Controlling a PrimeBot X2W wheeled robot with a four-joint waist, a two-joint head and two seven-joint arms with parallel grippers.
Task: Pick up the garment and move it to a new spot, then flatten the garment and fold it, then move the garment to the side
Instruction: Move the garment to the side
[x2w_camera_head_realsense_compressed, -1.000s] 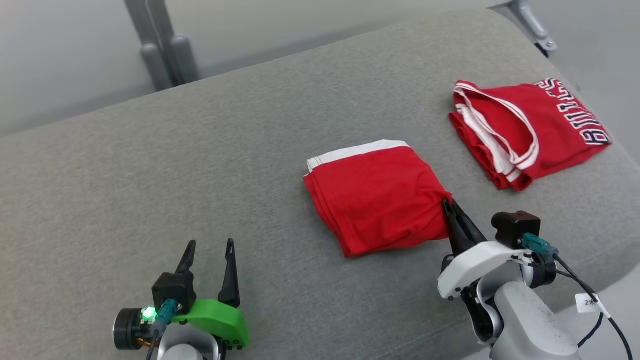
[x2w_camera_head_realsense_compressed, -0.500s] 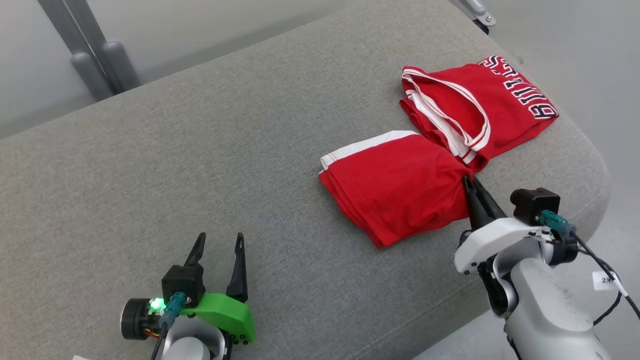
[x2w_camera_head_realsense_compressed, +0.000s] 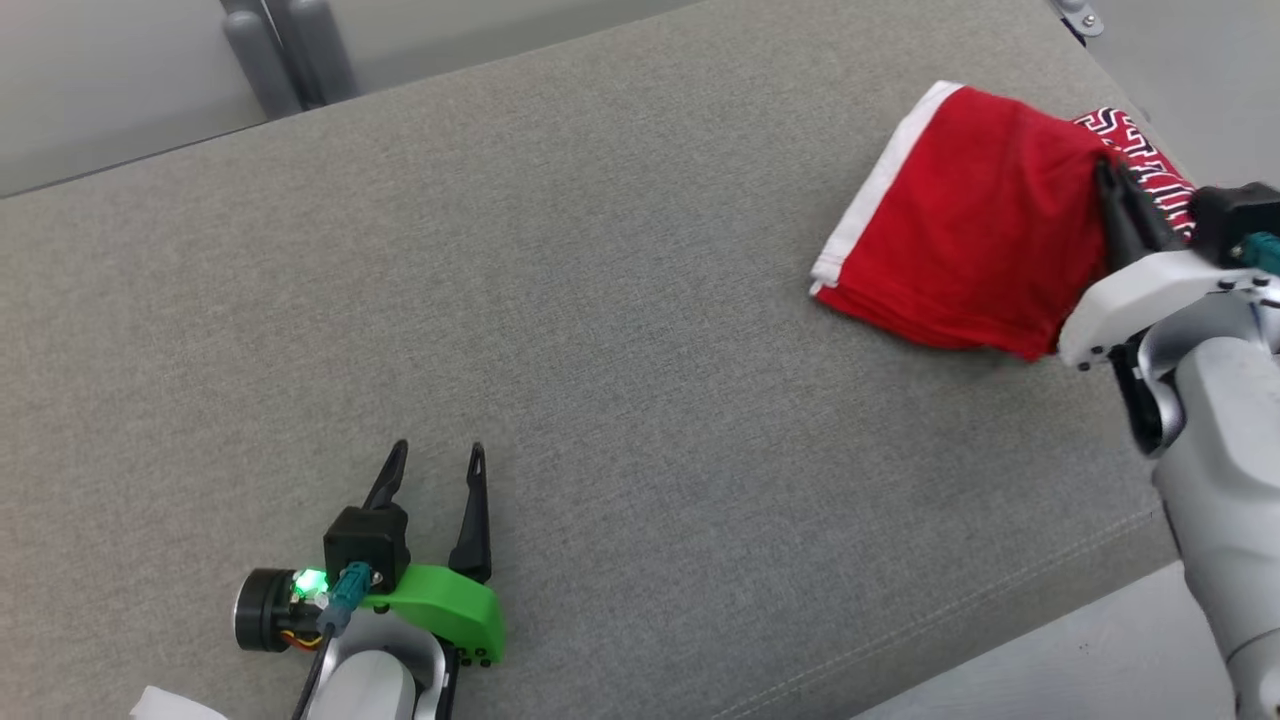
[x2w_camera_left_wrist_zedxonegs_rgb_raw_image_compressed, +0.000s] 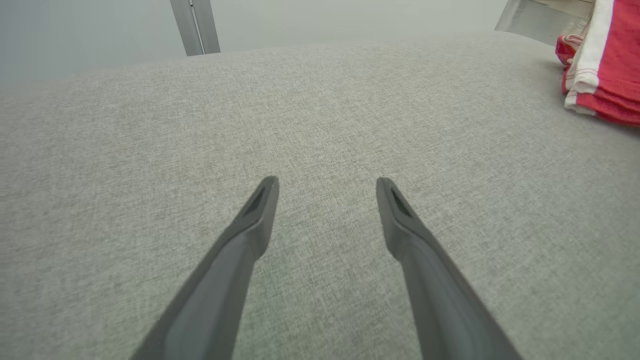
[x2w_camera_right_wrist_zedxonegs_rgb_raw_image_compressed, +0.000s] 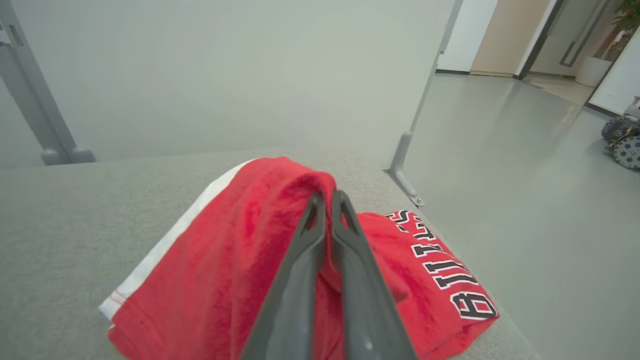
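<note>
The garment (x2w_camera_head_realsense_compressed: 970, 230), folded red cloth with a white band along one edge, hangs tilted at the far right of the grey cushioned surface (x2w_camera_head_realsense_compressed: 600, 300). My right gripper (x2w_camera_head_realsense_compressed: 1108, 172) is shut on its right edge and holds that side up, while the lower left corner rests on the cushion. The right wrist view shows the same pinch: the right gripper (x2w_camera_right_wrist_zedxonegs_rgb_raw_image_compressed: 327, 196) closed on a raised red fold of the garment (x2w_camera_right_wrist_zedxonegs_rgb_raw_image_compressed: 240, 240). My left gripper (x2w_camera_head_realsense_compressed: 438, 455) stands open over bare cushion at the lower left, far from the cloth. In the left wrist view the left gripper (x2w_camera_left_wrist_zedxonegs_rgb_raw_image_compressed: 327, 182) is empty and the garment (x2w_camera_left_wrist_zedxonegs_rgb_raw_image_compressed: 607, 75) sits at the far right.
A second red jersey with black-and-white lettering (x2w_camera_right_wrist_zedxonegs_rgb_raw_image_compressed: 440, 270) lies under and beside the held cloth, near the cushion's right edge (x2w_camera_head_realsense_compressed: 1150, 160). Grey metal posts (x2w_camera_head_realsense_compressed: 290, 45) stand behind the surface. Bare floor (x2w_camera_right_wrist_zedxonegs_rgb_raw_image_compressed: 525, 175) lies beyond the right edge.
My right gripper has carried the garment away to the far right, from beside the lettered jersey to partly over it. The head camera has shifted. The left gripper stays put and open.
</note>
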